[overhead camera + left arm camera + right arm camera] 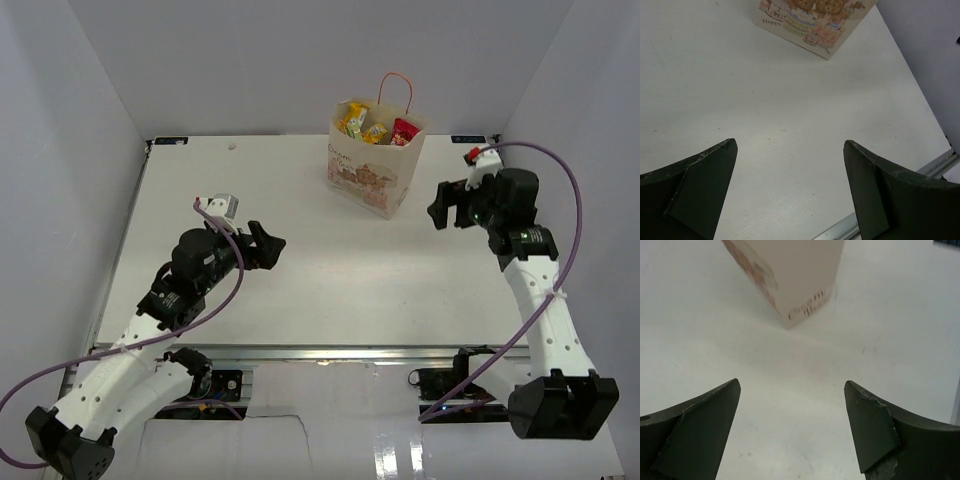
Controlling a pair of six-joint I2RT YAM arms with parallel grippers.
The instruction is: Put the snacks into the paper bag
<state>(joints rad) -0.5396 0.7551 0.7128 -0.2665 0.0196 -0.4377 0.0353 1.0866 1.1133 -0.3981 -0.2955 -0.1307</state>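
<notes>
Your left claw (pixel 268 244) hangs nearest you over the white bench (pixel 320 300), jaws spread wide and holding nothing. Your right claw (pixel 447 207) is farther out, also gaping and empty (each wrist view shows only bench between the fingers). Beyond both, the paper bag (pixel 372 168) stands upright, well ahead of the left claw and near the right one. The snacks (pixel 376 129), yellow and red packets, show at its mouth.

White left arm (pixel 112 378) and right arm (pixel 545 312), black joints, purple cables (pixel 577 215), dark claw fingers (pixel 695 195), red tab (pixel 472 154) at right wrist.
</notes>
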